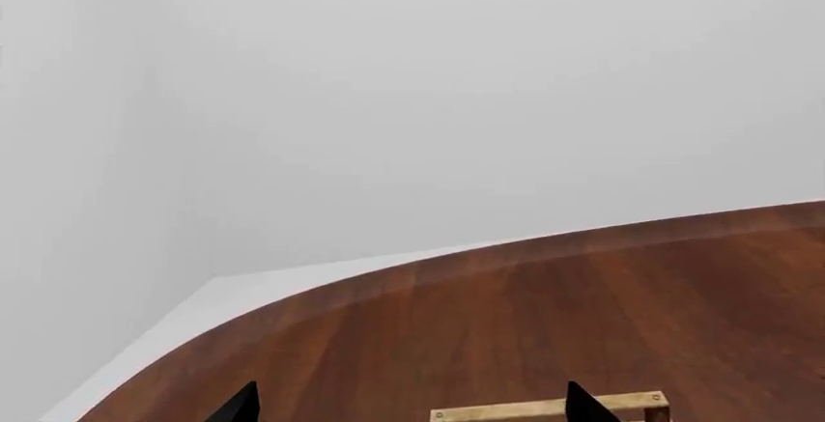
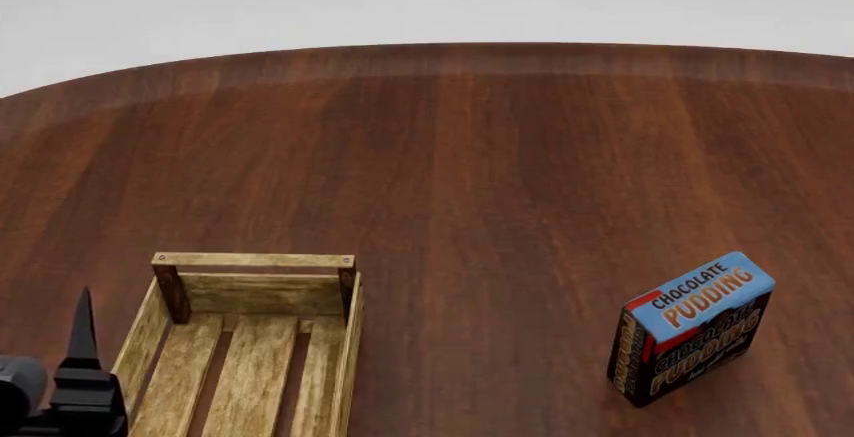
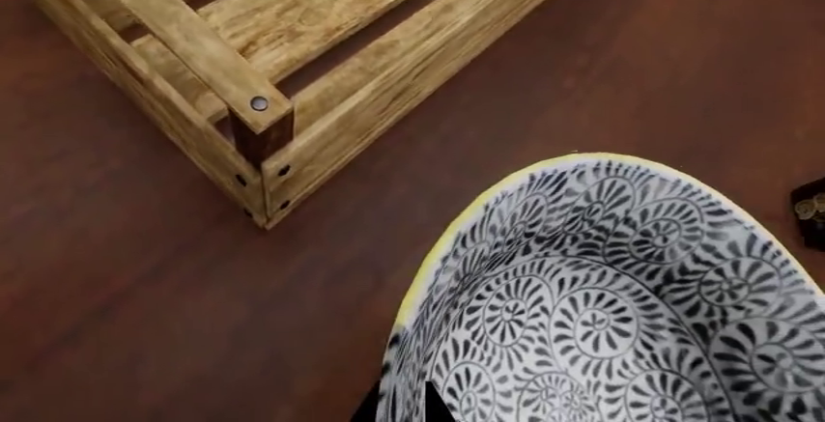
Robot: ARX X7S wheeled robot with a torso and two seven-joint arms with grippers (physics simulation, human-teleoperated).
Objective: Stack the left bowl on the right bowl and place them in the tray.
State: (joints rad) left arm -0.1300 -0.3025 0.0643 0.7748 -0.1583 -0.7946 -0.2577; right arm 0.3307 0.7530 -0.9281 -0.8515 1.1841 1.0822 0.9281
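Observation:
One bowl [image 3: 619, 316], white with black swirl patterns and a yellow rim, fills the right wrist view. My right gripper [image 3: 402, 405] is shut on its rim, one finger inside and one outside, and holds it above the table beside the tray [image 3: 193, 45]. I cannot tell whether a second bowl sits under it. No bowl shows in the head view. The tray [image 2: 247, 342] is a light-wood slatted crate at the head view's lower left, and it is empty. My left gripper [image 2: 80, 357] is open and empty just left of the tray; its far rail [image 1: 516, 410] shows between my fingertips [image 1: 245, 407].
A chocolate pudding box [image 2: 694, 327] stands upright at the right of the round dark-wood table [image 2: 481, 157]. The table's far edge curves against a white floor and wall.

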